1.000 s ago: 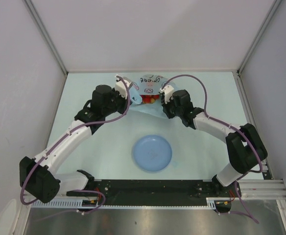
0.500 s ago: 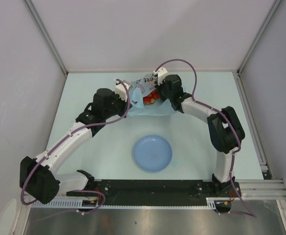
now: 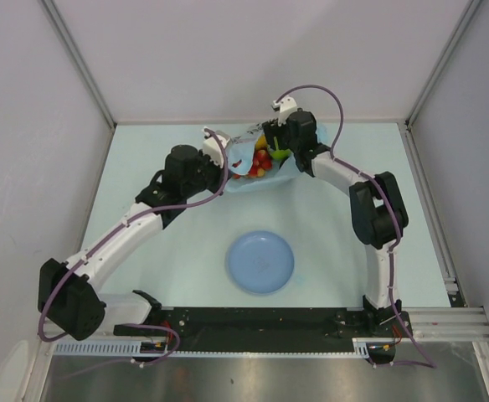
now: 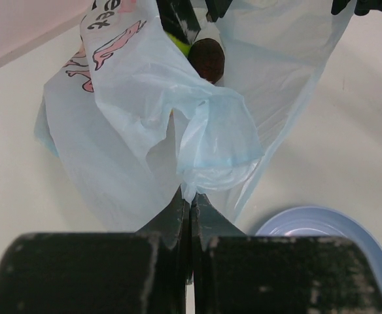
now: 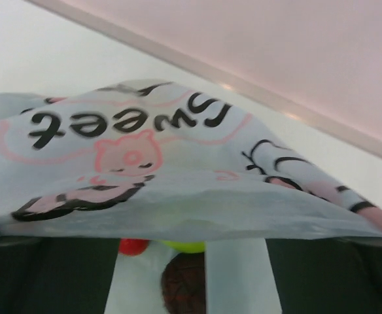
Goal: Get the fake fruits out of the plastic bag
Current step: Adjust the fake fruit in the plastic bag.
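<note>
We find the crinkly translucent light-blue plastic bag [image 3: 243, 151], printed with black lettering and a pink cartoon, on the pale table [image 3: 186, 251] at upper centre of the overhead frame. The round light-blue plate [image 3: 261, 261] sits apart from it at lower centre. The left gripper [image 4: 191, 203] is clamped tight on a gathered fold of the bag film. The right gripper [image 3: 280, 144] is at the bag's upper right edge. Its dark fingers appear spread wide with film draped over them, though the blurred wrist view confirms no hold. The small plastic fake fruits [image 3: 259, 161], red and yellow-green with a dark red-purple fruit [image 4: 206, 59], lie inside the bag's mouth.
</note>
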Robot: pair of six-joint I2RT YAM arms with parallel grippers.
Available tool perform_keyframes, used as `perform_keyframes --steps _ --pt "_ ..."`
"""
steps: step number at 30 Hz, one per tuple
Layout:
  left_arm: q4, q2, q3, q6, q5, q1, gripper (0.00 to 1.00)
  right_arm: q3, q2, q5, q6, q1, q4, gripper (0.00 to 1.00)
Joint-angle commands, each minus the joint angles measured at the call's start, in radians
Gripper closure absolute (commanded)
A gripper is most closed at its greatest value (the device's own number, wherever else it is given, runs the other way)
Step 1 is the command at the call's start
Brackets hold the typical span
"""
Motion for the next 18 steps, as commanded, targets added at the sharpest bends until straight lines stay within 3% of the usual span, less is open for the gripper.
perform_keyframes --steps 1,18 --pt "0.034 0.01 0.048 -0.017 0.009 -0.01 1.0 -0.026 -0.015 -0.082 0.028 0.011 -0.028 0.12" --pt "0.041 0.047 0.065 -0.008 0.023 -0.025 1.0 0.032 0.14 0.067 -0.071 -0.002 -0.011 0.04"
